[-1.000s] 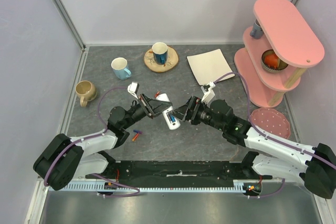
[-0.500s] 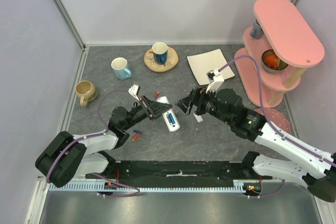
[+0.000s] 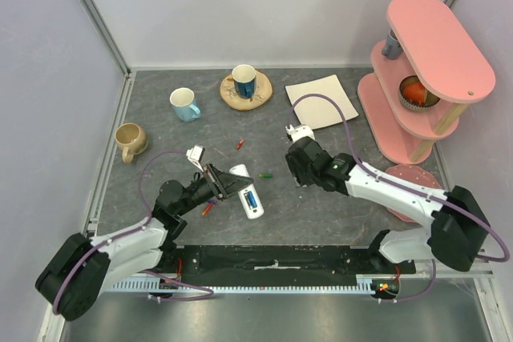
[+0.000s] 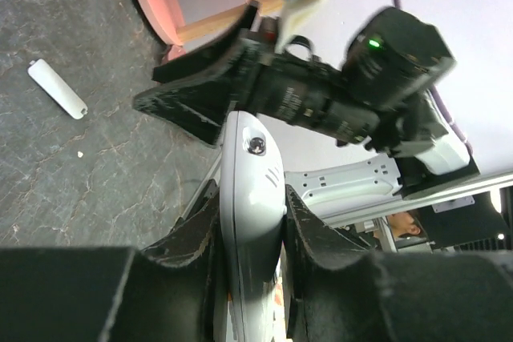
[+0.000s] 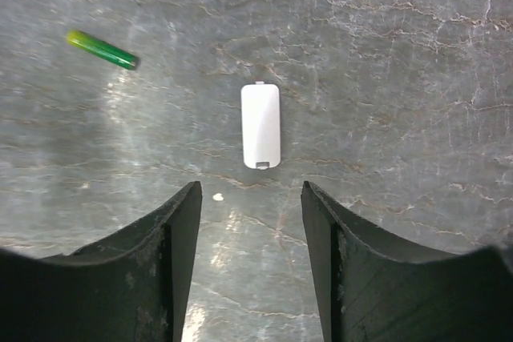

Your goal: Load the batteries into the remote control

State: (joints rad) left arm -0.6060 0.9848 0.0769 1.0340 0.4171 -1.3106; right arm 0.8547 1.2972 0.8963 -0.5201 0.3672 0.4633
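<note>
1. Two fingers of the left gripper (image 4: 250,218) clamp the remote control (image 4: 251,170), a blue battery (image 3: 251,198) seated inside.
2. Right gripper (image 5: 250,198) hangs spread, empty, above a white cover (image 5: 260,126).
3. Green battery (image 5: 103,50) lies at ten o'clock from that cover.

Top view high over table (image 3: 337,214), right wrist close, straight down (same grey surface), left wrist sideways.
</note>
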